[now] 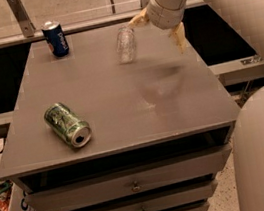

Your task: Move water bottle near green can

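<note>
Water bottle (125, 43), clear and ribbed, lies beside the gripper (156, 36), jaws spread wide, empty.

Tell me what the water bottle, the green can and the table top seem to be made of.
The water bottle: thin clear plastic, likely; the table shows through its ribbed body. The green can: metal, probably aluminium; glossy print, bare silver end. The table top: grey with dull sheen, maybe laminate or painted metal. The hand hangs open just right of the bottle.
</note>
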